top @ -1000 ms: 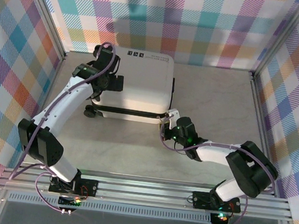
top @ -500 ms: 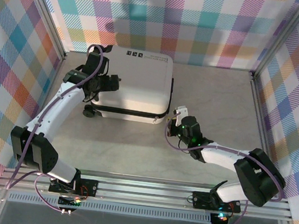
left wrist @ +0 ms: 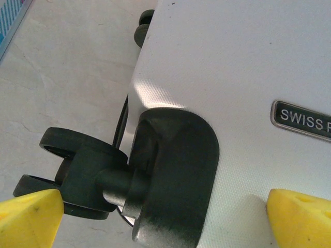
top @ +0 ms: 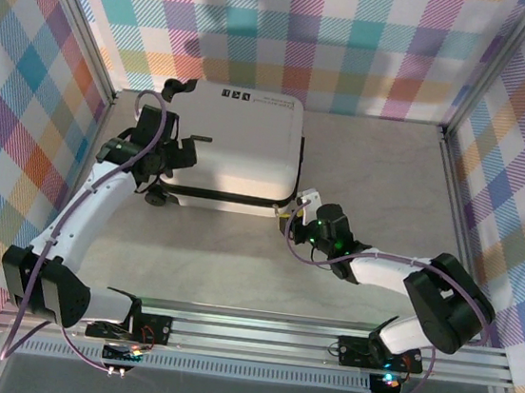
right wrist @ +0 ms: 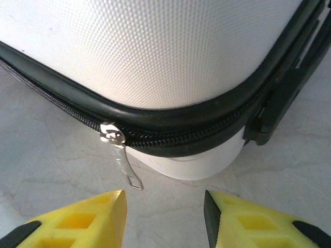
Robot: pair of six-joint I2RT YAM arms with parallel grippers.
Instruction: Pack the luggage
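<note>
The luggage (top: pixel 240 146) is a white hard-shell suitcase lying flat and closed at the back middle of the table. My left gripper (top: pixel 180 153) is open at its left edge. In the left wrist view, the left gripper (left wrist: pixel 165 227) has its yellow fingertips (left wrist: pixel 28 219) wide apart on either side of a black wheel (left wrist: pixel 77 175) and its housing (left wrist: pixel 173 175). My right gripper (top: pixel 302 201) is at the suitcase's near right corner. Up close, the right gripper (right wrist: pixel 165 217) is open and empty, with the metal zipper pull (right wrist: pixel 123 163) hanging free just ahead of its left finger.
Plaid walls and aluminium posts (top: pixel 452 134) enclose the table on three sides. A rail (top: pixel 255 335) runs along the near edge. Bare marble tabletop (top: pixel 380 173) lies right of the suitcase. The black side handle (top: pixel 303 158) faces right.
My right gripper was shut and has opened at the zipper corner, leaving the pull hanging. My left arm has drawn back left and nearer along the suitcase's wheel side, still open.
</note>
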